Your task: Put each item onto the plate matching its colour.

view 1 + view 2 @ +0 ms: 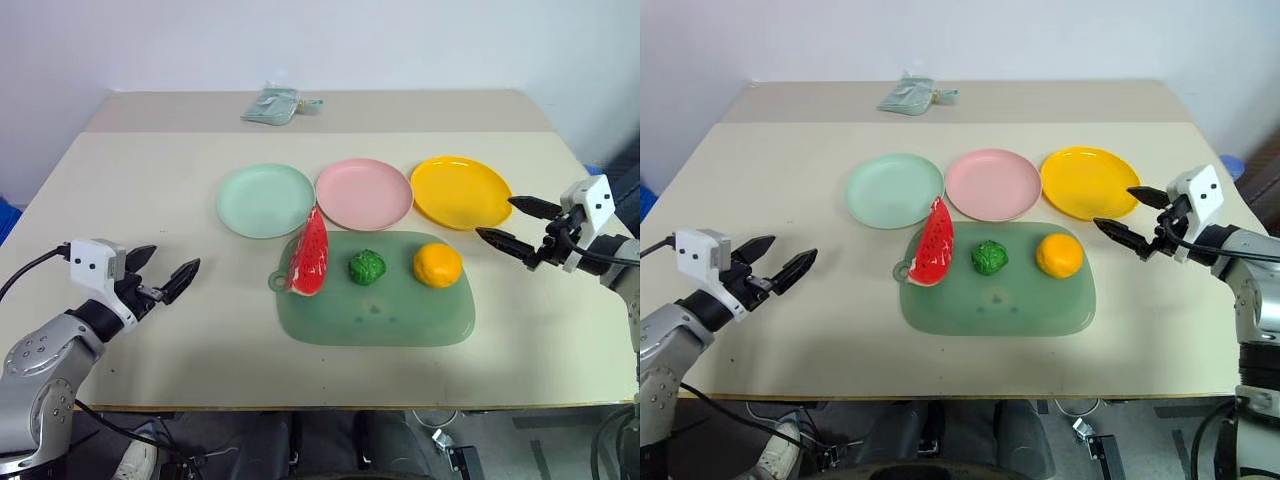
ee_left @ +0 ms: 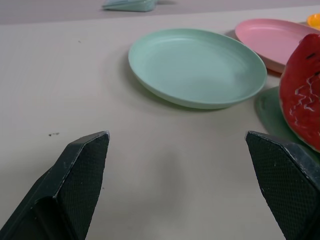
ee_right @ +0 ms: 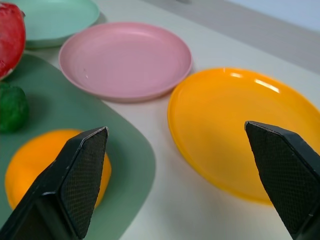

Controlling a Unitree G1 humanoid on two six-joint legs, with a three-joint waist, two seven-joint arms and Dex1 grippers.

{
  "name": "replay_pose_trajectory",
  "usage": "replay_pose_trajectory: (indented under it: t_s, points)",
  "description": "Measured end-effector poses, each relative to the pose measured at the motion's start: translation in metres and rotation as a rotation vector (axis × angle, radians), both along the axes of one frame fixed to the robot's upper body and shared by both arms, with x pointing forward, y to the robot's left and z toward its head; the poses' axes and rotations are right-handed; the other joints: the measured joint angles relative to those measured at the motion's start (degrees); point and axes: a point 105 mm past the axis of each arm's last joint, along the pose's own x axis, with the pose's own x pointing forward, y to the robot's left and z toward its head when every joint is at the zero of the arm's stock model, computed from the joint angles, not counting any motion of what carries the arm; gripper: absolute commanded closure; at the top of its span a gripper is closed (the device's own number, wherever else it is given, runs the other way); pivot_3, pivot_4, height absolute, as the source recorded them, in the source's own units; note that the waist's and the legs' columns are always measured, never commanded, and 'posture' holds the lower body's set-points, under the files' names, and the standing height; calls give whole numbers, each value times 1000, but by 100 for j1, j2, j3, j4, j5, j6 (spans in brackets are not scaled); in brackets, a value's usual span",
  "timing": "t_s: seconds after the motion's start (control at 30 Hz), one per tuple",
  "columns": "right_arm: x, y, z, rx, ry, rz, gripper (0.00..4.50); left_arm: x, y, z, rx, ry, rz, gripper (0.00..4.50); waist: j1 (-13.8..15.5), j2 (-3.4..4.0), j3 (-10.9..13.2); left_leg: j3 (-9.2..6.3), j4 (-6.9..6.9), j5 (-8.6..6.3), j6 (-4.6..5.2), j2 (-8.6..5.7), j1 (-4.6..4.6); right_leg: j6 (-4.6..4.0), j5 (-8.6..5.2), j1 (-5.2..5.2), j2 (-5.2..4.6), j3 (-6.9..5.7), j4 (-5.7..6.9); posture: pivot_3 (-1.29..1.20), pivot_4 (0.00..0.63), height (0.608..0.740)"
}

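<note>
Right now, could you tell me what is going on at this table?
Nothing is held yet. The watermelon wedge, green lump and orange fruit sit on the cutting mat. The mint plate, pink plate and yellow plate are empty. The left gripper and right gripper hover open at either side.

a beige table [image 1: 150, 200] carries three plates, green [image 1: 266, 200], pink [image 1: 364, 192], yellow [image 1: 461, 192], a green mat [image 1: 380, 310] and a folded cloth [image 1: 272, 104].
</note>
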Motion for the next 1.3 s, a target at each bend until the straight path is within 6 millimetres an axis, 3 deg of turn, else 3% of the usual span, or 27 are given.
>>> replay_pose_trajectory:
  t_s: [0.5,1.0,1.17,1.3]
  points:
    - [-3,6,-5,-6,23,13,0,4,-9,0,-5,1,-32,58,-13,0,0,0,-1,0,0,0,0,0,0,-2,0,0,1,0,150,740]
    - [-6,24,4,-8,-12,36,0,18,-41,17,-32,-45,-127,58,-15,0,0,0,0,0,-1,0,0,1,0,-2,2,0,1,0,150,740]
    - [-12,33,4,-24,-21,58,0,30,-58,23,-62,-40,-179,58,10,0,0,0,2,1,0,-1,0,1,1,-1,2,-1,2,0,150,740]
    - [-21,59,17,-28,-48,157,0,41,-97,38,-57,-28,-330,58,15,0,0,0,5,1,0,-2,-1,2,1,-1,5,-1,5,0,150,740]
